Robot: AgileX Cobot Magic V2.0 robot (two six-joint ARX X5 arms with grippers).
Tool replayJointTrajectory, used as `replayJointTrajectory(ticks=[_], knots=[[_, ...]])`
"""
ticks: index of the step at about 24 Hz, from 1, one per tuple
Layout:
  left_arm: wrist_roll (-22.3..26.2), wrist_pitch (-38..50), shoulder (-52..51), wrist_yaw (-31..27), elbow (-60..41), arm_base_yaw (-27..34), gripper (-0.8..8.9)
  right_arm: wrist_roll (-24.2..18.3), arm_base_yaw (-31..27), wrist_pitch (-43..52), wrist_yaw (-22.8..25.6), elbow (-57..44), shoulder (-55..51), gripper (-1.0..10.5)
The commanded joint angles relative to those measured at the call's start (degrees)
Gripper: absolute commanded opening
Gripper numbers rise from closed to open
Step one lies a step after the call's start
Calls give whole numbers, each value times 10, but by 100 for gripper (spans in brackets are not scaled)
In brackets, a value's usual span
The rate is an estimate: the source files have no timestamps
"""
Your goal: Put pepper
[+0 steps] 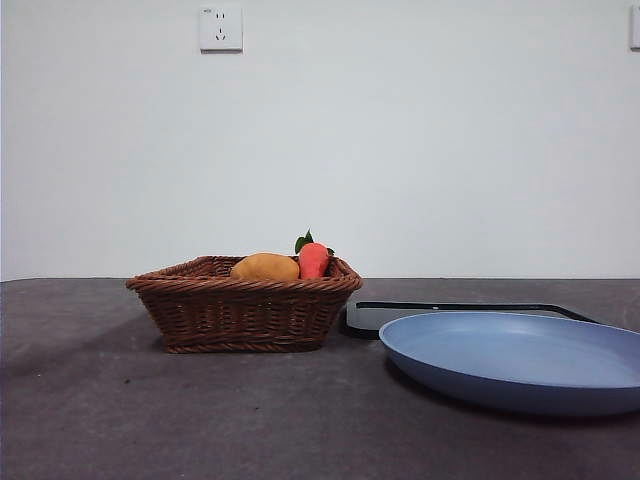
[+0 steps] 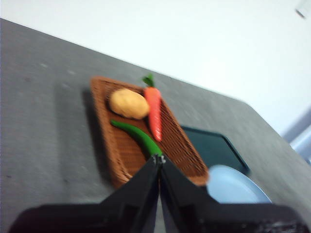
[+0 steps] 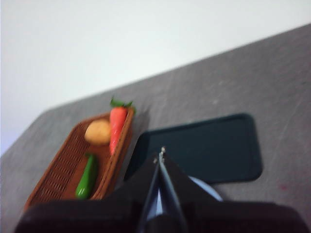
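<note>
- The dark grey worktop (image 1: pixel 100 420) carries everything, with a white wall behind it
- A blue plate (image 1: pixel 520 360) lies on the worktop, close to the front camera
- A dark tray (image 3: pixel 209 148) lies flat behind the plate, to the right of the basket
- A brown wicker basket (image 1: pixel 240 310) stands just beside the tray
- The left pincer (image 2: pixel 159 160) is held up short of the basket, jaws pressed together, holding nothing
- The right pincer (image 3: pixel 161 154) is held up short of the tray and plate, jaws likewise closed and empty
- The pepper (image 2: pixel 138 137) lies flat on the basket floor, free of both pincers
- A carrot (image 2: pixel 154 111) lies in the basket near the pepper
- A potato (image 2: pixel 129 103) sits in the basket beside the carrot
</note>
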Motion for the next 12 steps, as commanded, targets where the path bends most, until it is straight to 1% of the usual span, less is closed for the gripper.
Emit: replayJointTrajectory(ticks=[1, 4, 6, 8, 12], knots=[[61, -35, 49, 43, 60, 2, 7, -51, 1, -56, -33, 66, 45, 5], [117, -105, 100, 82, 123, 1, 7, -98, 1, -141, -68, 134, 97, 5], [159, -158, 131, 92, 161, 0, 7, -130, 1, -200, -83, 176, 128, 5], [210, -219, 160, 92, 199, -5, 7, -163, 2, -265, -83, 217, 158, 5], [278, -316, 193, 88, 250, -21, 7, -226, 5, -374, -82, 271, 195, 5]])
